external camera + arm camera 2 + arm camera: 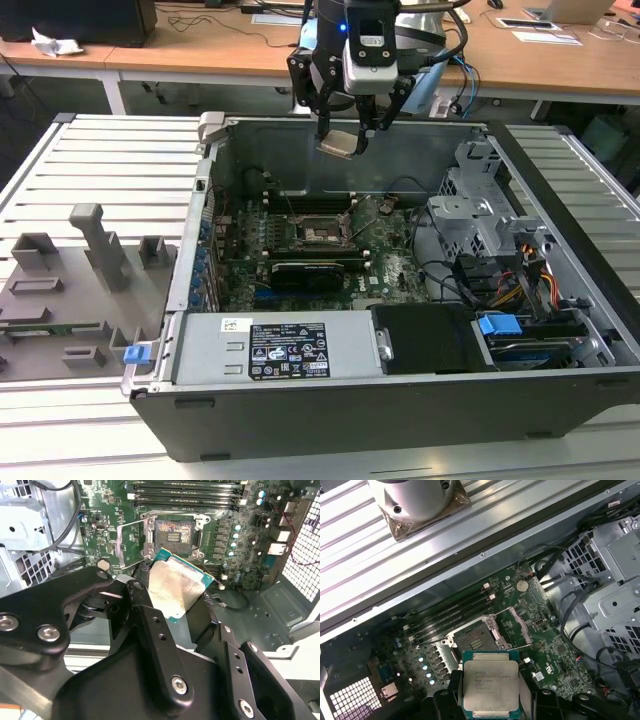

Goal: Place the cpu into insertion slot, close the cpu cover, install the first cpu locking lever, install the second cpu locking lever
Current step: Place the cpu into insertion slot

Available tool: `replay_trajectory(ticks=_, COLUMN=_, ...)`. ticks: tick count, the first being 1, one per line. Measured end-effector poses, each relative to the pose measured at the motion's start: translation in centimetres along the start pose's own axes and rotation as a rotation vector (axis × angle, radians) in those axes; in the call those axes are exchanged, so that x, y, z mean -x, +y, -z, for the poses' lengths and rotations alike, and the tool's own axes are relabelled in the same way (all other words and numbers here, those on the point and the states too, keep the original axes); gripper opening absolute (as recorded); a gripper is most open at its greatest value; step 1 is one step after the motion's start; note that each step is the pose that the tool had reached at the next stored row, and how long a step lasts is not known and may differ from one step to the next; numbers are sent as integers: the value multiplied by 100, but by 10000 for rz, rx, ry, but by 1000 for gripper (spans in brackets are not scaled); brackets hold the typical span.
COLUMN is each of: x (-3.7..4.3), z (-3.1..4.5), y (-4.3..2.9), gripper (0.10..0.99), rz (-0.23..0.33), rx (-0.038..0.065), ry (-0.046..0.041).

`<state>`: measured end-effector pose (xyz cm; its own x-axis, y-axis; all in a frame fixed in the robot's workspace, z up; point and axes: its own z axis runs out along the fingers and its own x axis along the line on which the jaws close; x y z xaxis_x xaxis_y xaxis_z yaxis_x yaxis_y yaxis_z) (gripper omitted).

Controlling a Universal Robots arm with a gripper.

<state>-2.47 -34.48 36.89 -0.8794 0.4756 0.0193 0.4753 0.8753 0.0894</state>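
The gripper (345,133) grasps the cpu (491,686), a pale silver square edged green, over the open computer case (300,412) on a slatted table (110,160).

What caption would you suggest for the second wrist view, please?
The claw grips the cpu, with the empty insertion slot and its opened cpu cover on the green motherboard below.
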Motion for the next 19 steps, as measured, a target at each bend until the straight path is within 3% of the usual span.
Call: replay_trajectory(ticks=19, x=0, z=0, y=0, gripper=537, rz=-1310, rx=25, ry=-118)
